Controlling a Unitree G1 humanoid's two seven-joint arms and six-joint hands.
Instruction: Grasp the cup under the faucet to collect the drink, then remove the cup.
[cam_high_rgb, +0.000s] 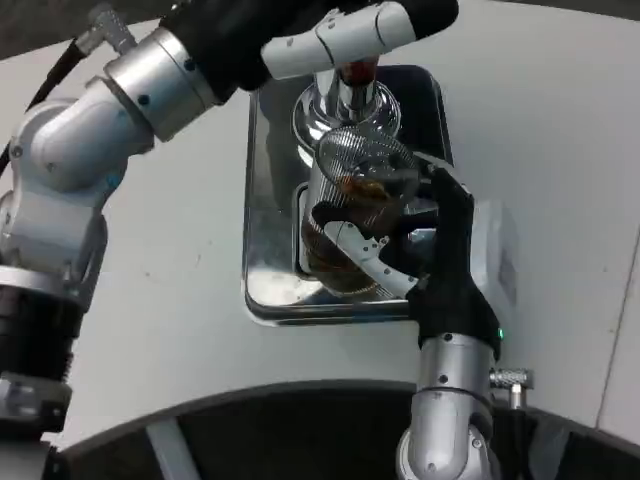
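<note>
Gripping the cup (350, 215), right hand (440, 260) crowds the faucet (345, 95).

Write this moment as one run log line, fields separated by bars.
right hand: grips cup | cup: under faucet, brown drink inside | left hand: open, near faucet top | tray: under cup

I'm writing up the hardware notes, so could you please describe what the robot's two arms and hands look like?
Both forearms are silver metal cylinders with rounded joints. The right hand has a white back with faint grey markings, black and white fingers, and a small green light near the wrist. The left hand shows white finger segments beyond a black section, and a dark cable runs along the left arm.
</note>
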